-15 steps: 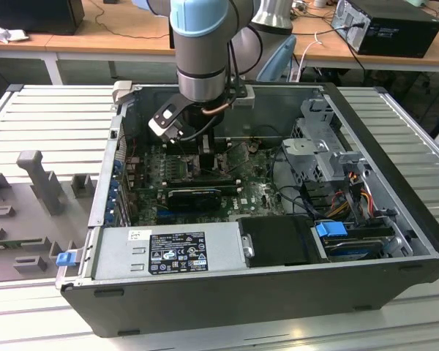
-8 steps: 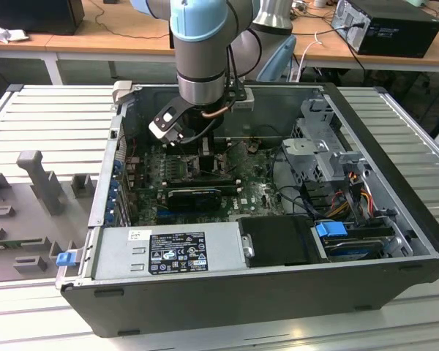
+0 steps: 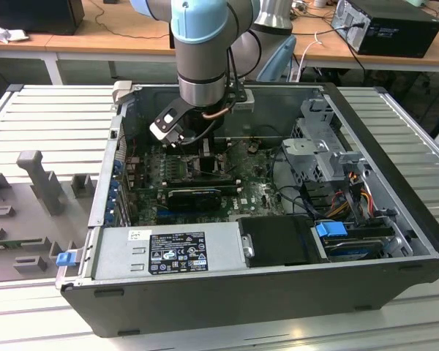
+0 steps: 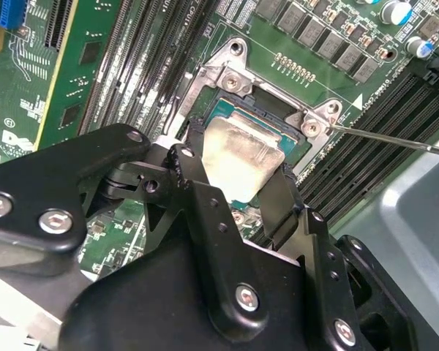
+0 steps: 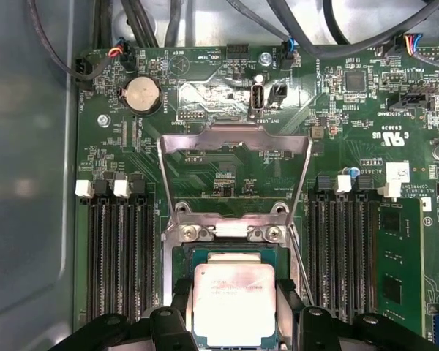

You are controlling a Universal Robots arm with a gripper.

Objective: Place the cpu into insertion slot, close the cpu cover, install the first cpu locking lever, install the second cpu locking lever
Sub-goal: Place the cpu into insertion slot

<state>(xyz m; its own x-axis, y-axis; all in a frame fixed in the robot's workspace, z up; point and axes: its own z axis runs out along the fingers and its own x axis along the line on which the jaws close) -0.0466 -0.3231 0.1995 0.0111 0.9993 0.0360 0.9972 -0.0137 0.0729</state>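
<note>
Gripper (image 4: 238, 174) jaws clamped on cpu (image 4: 241, 150), slot (image 5: 219, 251) just beneath jaws, first wrist view adds cover (image 5: 234, 133) standing open beyond jaws, exterior view adds arm (image 3: 201, 51) inside case (image 3: 241, 292).

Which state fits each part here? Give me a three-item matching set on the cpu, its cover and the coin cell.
Things:
1 cpu
2 cpu cover
3 coin cell

States:
A swung up, open
B round, lying flat on the board
C held in the gripper, over the socket

Pairs: 1-C, 2-A, 3-B.
</note>
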